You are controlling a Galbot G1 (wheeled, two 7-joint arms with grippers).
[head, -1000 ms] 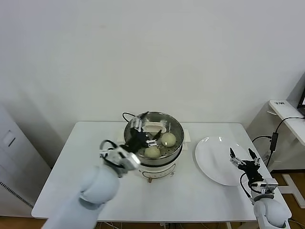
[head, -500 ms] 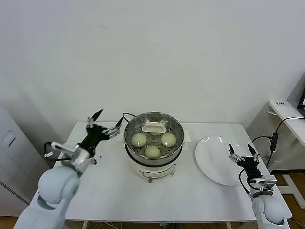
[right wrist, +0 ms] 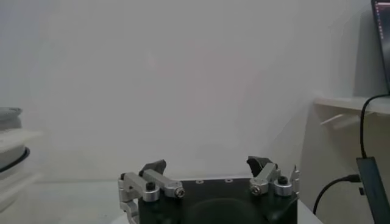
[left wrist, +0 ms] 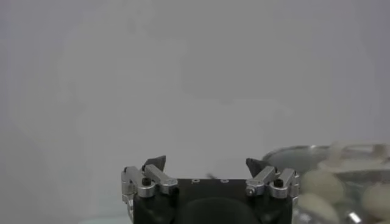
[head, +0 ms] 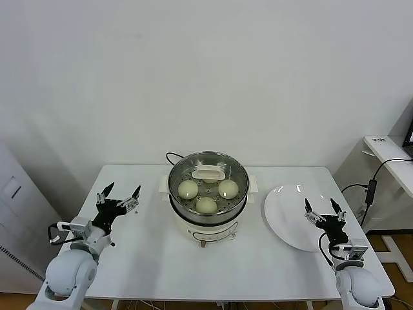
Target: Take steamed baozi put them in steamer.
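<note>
three steamed baozi point(head: 206, 205) in steamer point(head: 208, 169)

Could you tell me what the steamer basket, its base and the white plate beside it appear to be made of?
The steamer basket looks like polished steel: bright mirror-like rim, perforated floor. The base under it is matte cream-white, probably plastic or painted metal; I cannot tell which. The plate is glossy white with small highlights on its rim, likely glazed ceramic, possibly melamine.

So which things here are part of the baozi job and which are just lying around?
Job: steamed baozi, three clearly visible in the steamer.
Lying about: empty white plate, black power cord, side table with a cable.
</note>
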